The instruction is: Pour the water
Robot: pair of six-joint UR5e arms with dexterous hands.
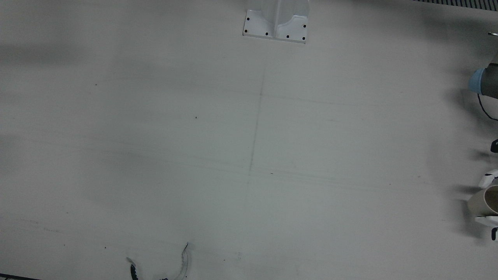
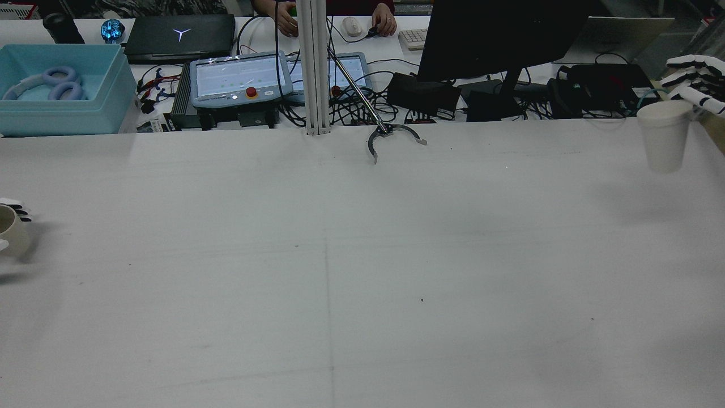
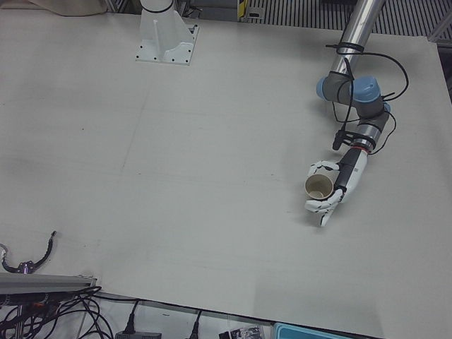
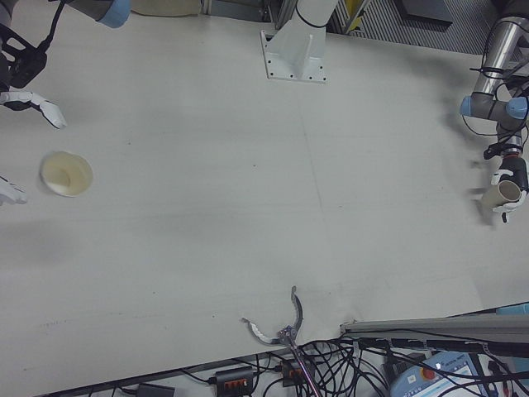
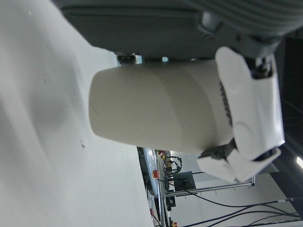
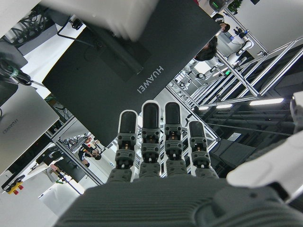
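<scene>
The left hand [image 3: 337, 189] grips a paper cup [image 3: 320, 186] upright, lifted just above the table [image 3: 212, 155] at its left edge. The right hand [image 2: 694, 82] is spread open beside a second paper cup [image 2: 662, 136], seemingly unheld, at the opposite edge. The cups are well apart, so pouring appears not yet begun.

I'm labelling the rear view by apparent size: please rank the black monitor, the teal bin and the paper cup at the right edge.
1. Black monitor, largest.
2. Teal bin.
3. Paper cup, smallest, beside the right hand; its height above the table is unclear, which may affect its apparent size.
</scene>
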